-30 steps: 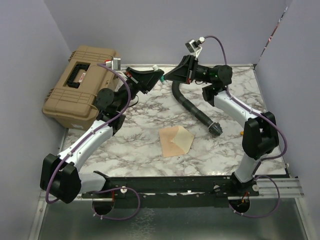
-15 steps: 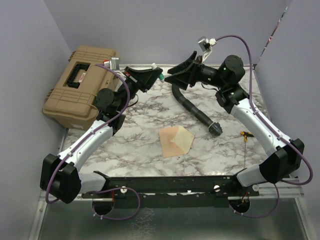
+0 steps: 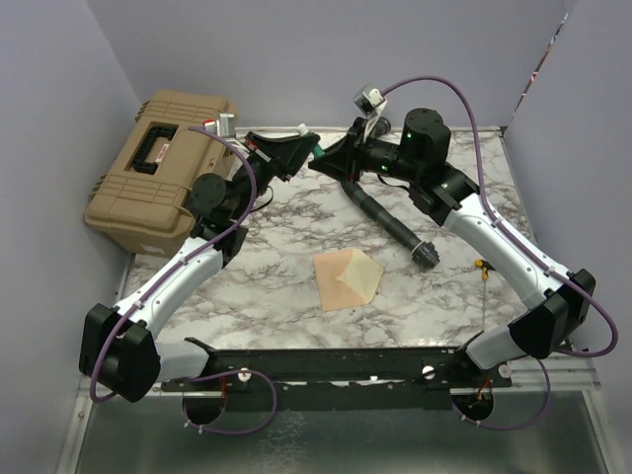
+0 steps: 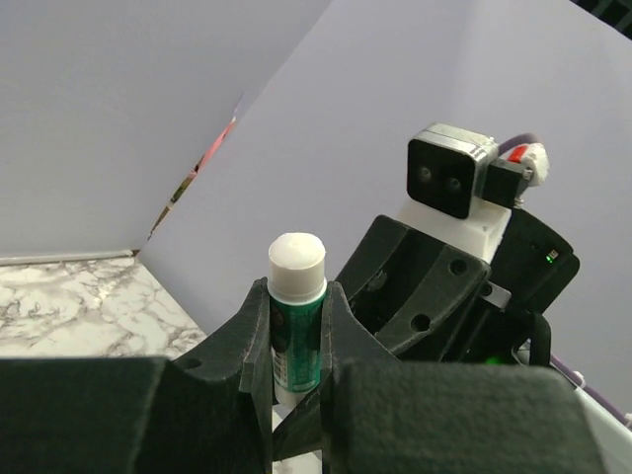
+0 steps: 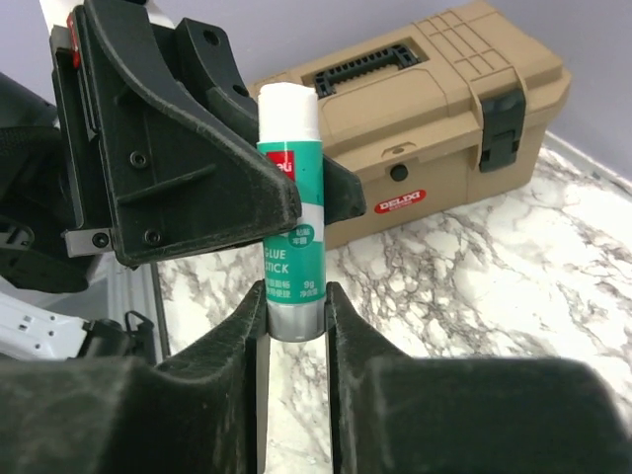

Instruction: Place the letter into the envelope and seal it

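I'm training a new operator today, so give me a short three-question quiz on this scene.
1. True or false: the envelope lies on the table, untouched by either gripper.
2. The left gripper is clamped on: A) a glue stick, B) scissors, C) a pen?
3. Which tan object stands at the far left?
Key: 1 true; 2 A; 3 the toolbox.

Your top view looks down from behind over the whole desk (image 3: 257, 286). Close wrist views past the left end effector (image 4: 294, 301) and right end effector (image 5: 294, 296) face each other, sharing the glue stick (image 4: 296, 262).
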Controlling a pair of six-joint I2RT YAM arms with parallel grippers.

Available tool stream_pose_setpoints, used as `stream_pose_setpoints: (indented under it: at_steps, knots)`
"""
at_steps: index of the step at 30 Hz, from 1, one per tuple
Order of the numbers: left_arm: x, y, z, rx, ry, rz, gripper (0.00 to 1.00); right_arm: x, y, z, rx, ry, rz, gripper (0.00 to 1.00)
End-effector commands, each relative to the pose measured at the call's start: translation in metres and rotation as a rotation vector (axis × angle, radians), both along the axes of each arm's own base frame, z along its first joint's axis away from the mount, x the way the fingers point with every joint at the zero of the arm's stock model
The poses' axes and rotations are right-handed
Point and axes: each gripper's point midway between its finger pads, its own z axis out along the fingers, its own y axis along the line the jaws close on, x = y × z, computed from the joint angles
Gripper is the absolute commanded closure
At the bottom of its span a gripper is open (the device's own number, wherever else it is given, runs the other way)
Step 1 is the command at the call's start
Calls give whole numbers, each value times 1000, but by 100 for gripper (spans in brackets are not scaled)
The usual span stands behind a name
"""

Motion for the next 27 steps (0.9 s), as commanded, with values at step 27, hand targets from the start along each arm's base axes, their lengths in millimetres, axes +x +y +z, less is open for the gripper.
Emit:
stream_pose_setpoints:
  at_steps: [27]
  knots:
    - [-25, -11, 28, 40, -179, -108, 100, -32, -42, 73, 698, 621, 564, 99]
